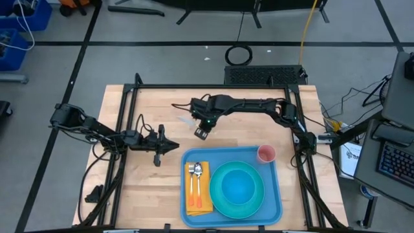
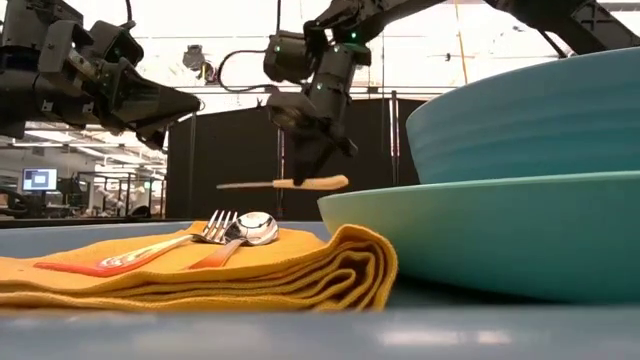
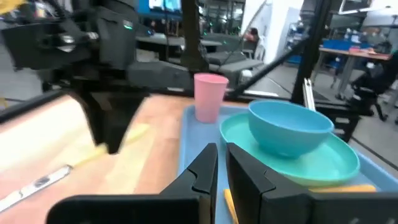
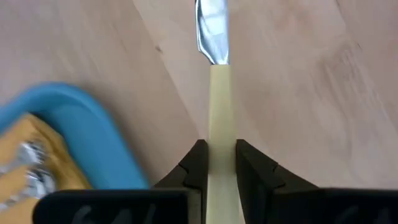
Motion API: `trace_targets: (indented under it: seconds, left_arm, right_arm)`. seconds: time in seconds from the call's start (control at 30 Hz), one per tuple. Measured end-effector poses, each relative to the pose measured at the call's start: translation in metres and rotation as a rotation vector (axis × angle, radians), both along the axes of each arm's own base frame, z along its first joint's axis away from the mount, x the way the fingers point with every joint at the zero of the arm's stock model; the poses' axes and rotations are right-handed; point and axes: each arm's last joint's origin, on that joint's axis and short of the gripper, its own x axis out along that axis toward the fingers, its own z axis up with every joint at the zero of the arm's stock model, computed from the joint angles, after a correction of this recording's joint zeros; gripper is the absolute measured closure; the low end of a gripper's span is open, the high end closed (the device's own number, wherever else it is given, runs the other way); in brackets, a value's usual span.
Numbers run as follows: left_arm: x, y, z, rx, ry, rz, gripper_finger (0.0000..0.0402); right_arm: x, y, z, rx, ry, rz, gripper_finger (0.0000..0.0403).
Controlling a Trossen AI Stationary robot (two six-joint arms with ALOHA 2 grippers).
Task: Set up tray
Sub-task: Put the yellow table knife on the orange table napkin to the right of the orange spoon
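The blue tray [image 1: 228,153] lies at the table's near middle. On it are a turquoise plate [image 1: 223,202] with a bowl [image 3: 289,124], a pink cup [image 1: 266,153], and an orange napkin [image 1: 200,200] bearing a fork and a spoon [image 2: 235,230]. A knife [image 2: 285,184] with a pale yellow handle hangs over the bare wood beyond the tray's far left corner. My right gripper [image 4: 219,163] is shut on it. My left gripper [image 3: 222,163] is shut on nothing and points level toward the tray from its left. My right gripper pinches the knife's yellow handle [image 4: 219,134] between its two fingers, one on each long side. The fingers come from above, slanting down, and lie across the knife. The knife hangs about level, clear of the table, with its blade [image 4: 211,31] sticking out past the fingers.
Bare wood lies left of the tray and beyond it. A black frame [image 1: 194,86] runs around the table's edges. The tray's strip between the napkin and its left rim [image 1: 184,194] is narrow.
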Motion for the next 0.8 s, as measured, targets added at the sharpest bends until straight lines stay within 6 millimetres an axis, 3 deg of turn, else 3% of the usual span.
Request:
trace_targets:
  seconds: [0.2,0.33,0.6,0.8]
  left_arm:
    - [0.001,0.009,0.001,-0.024,-0.013,0.151,0.0364]
    - [0.001,0.016,0.003,0.095,-0.019,0.242,0.0364]
    - [0.0,0.024,0.012,0.213,-0.098,0.253,0.0364]
    - [0.0,0.029,0.006,0.216,-0.029,0.34,0.0364]
  right_arm:
    - [0.003,0.025,0.017,0.019,-0.063,-0.057,0.036]
    - [0.002,0.048,0.029,-0.014,-0.08,-0.038,0.036]
    - [-0.003,0.09,0.05,-0.069,-0.127,-0.057,0.036]
    - [-0.013,0.094,0.046,-0.055,-0.017,-0.113,0.036]
